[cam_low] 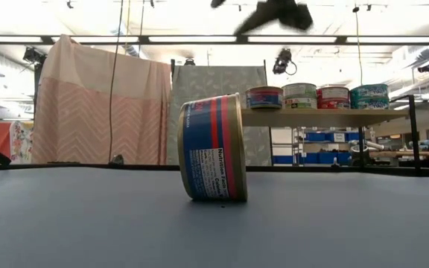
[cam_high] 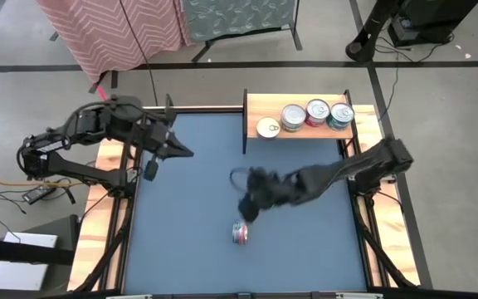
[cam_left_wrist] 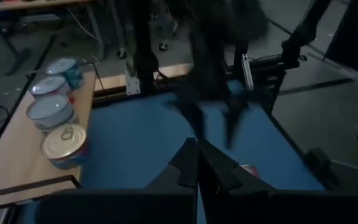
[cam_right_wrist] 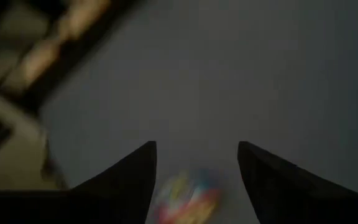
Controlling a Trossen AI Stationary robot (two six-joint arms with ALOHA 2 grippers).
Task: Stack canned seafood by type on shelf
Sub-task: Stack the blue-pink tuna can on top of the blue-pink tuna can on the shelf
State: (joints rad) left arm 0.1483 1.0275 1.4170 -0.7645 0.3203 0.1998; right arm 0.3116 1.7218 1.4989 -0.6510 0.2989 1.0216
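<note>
Tins (cam_high: 306, 115), four of them, stand in a row on the shelf (cam_high: 257, 105) at the far right of the blue table (cam_high: 189, 216). A fifth tin (cam_high: 240, 232) lies on its side near the table's middle. The right gripper (cam_high: 249, 209) moves well above it, fingers spread, grasping nothing. The left gripper (cam_high: 182, 150) waits clenched at the far left.

Right gripper (cam_right_wrist: 196, 163) fingers apart; blurred tin (cam_right_wrist: 188, 198), seemingly, beyond them.
</note>
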